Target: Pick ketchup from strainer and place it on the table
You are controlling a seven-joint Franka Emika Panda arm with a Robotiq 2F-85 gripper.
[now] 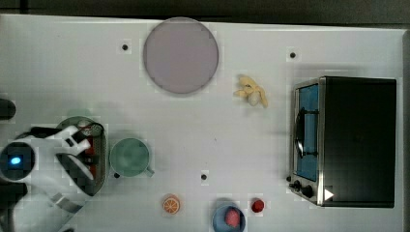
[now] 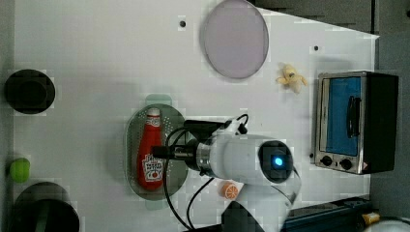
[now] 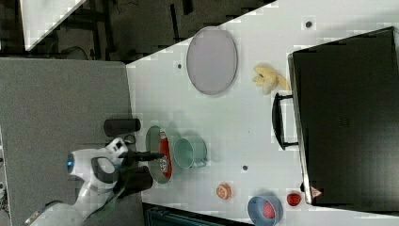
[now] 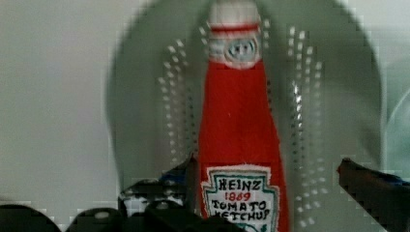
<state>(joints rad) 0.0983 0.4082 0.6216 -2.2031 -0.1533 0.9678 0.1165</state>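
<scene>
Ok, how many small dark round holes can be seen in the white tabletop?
5 in the top view: one to the top view's left of the round greyish-lilac plate, one above the black toaster oven, one near the middle, one at the green cup's lower left, one at the toaster oven's lower left corner. The arm may hide others.

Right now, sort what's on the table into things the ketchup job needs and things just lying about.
Needed: ketchup, lying in the strainer; table; gripper, jaws open.

Lying about: green cup, plate, toaster oven, banana, orange slice, blue bowl.
</scene>
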